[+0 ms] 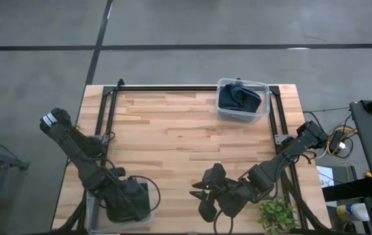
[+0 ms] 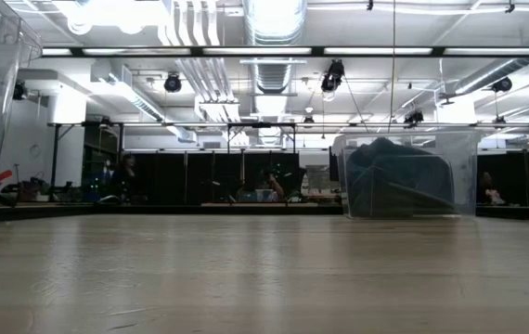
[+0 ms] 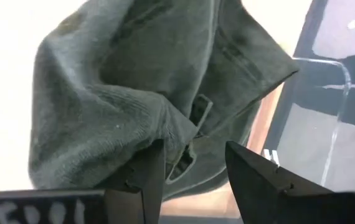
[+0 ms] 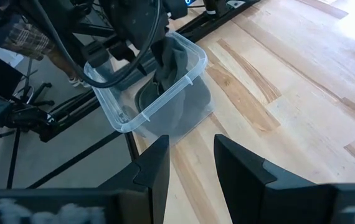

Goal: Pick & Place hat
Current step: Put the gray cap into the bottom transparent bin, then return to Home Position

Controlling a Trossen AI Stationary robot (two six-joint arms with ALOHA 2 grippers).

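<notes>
A dark grey-green hat point(image 3: 134, 93) is just below my left gripper point(image 3: 193, 152), which has let go of it at the table's near left corner point(image 1: 130, 199). The right wrist view shows this hat point(image 4: 171, 59) reaching down inside a clear bin point(image 4: 121, 112). My right gripper point(image 4: 193, 165) stands only a little open and holds nothing. It hovers over the near middle of the table point(image 1: 202, 192) and faces the bin. Another dark hat point(image 1: 238, 98) lies in a second clear bin point(image 1: 262, 88) at the far right. My left gripper has its two fingers apart over the hat's cloth point(image 3: 165, 134), next to the buckled strap point(image 3: 199, 112). The fingers come steeply from above. The hat is loose below them, its lower part within the bin's walls; whether it touches the bin's floor I cannot tell.
A black rail frame point(image 1: 192, 87) runs along the table's far and side edges. A small green plant point(image 1: 277, 214) stands at the near right corner. Bare wood lies between the two bins. In the low view, people show in the room beyond the far bin point(image 2: 399, 176).
</notes>
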